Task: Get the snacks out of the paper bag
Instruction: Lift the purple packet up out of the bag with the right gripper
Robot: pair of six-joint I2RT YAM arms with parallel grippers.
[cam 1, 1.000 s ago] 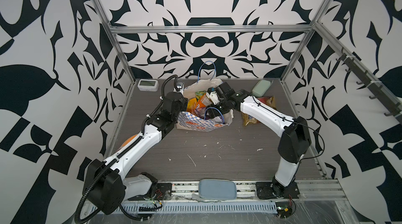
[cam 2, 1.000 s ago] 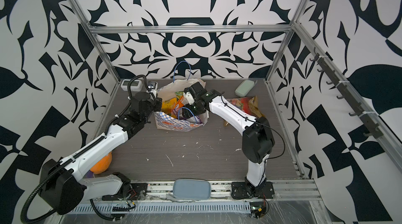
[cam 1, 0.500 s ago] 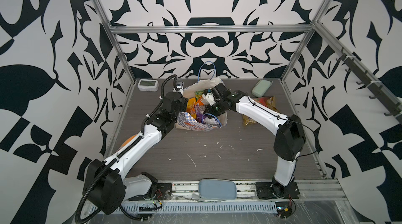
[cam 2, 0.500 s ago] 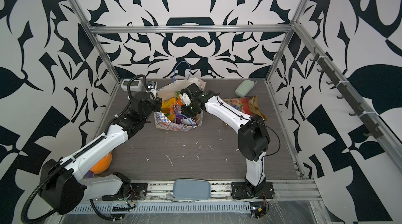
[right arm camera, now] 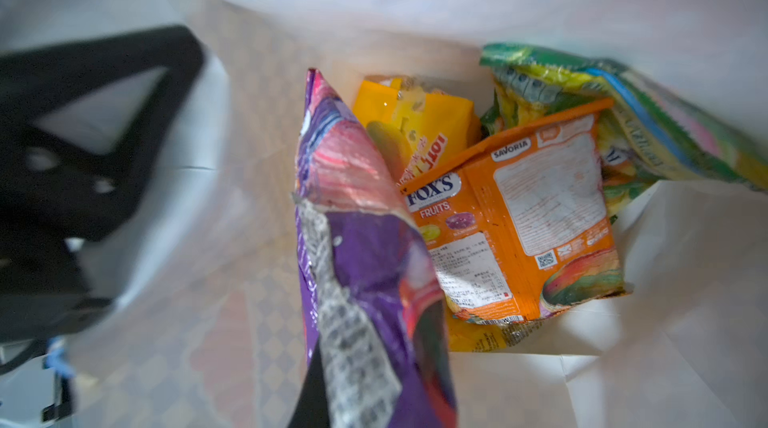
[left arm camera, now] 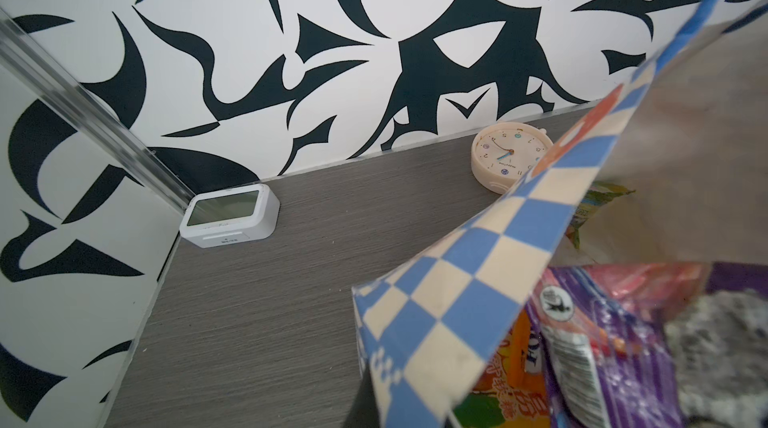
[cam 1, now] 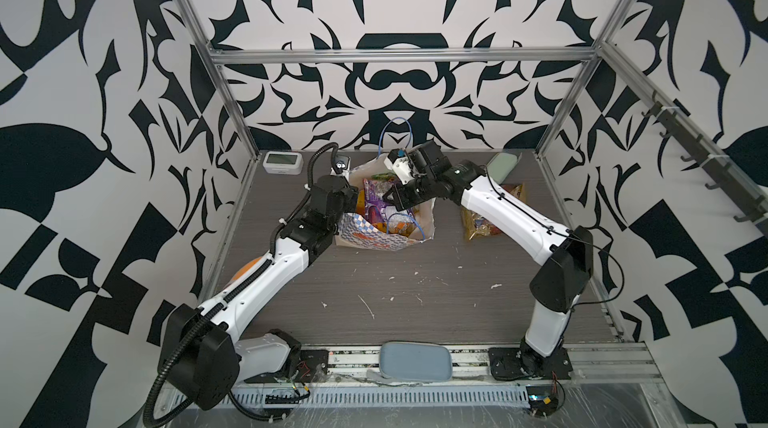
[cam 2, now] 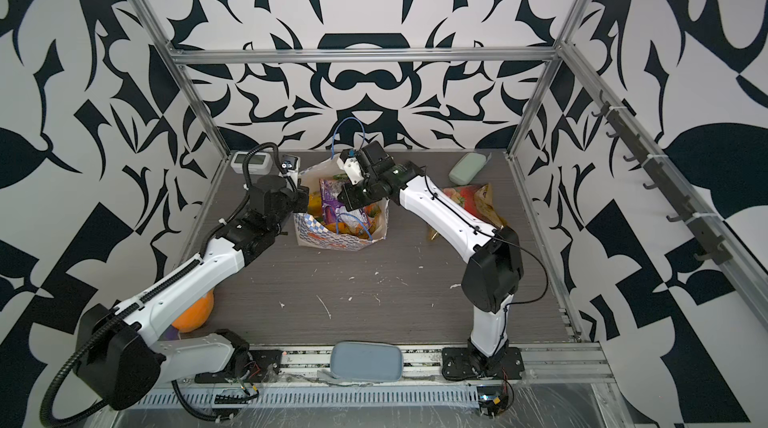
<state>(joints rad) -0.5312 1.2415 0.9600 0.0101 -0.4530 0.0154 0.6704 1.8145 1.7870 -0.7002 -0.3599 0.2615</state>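
- Four snacks show inside the paper bag (cam 1: 386, 241), which stands open toward the back middle of the table (cam 1: 415, 284). They are a purple packet (right arm camera: 365, 263) standing on edge, an orange FOX'S packet (right arm camera: 536, 213) touching it, a yellow-orange packet (right arm camera: 415, 122) tucked behind both, and a green-yellow packet (right arm camera: 615, 114) leaning on the bag's inner wall.
- Left gripper (cam 1: 353, 196) sits at the bag's left rim. Its fingers are pressed together on the blue-and-white checked band, and in the left wrist view that band runs right up to the camera.
- Right gripper (cam 1: 388, 201) reaches down into the bag's mouth from the right. Its fingers are closed and pinch the crimped edge of the purple packet, which in the right wrist view leads straight to the camera.
- One more snack lies on the table just right of the bag, partly under the right arm: a gold pack with a red, multicoloured middle.
- Mint green case (cam 1: 503, 164) rests in the back right corner and a white digital clock (cam 1: 282, 161) in the back left.
- Round cream clock (left arm camera: 509, 155) stands against the back wall, just beside the bag.
- Orange plush (cam 2: 193, 313) peeks out under the left arm, near the front left.
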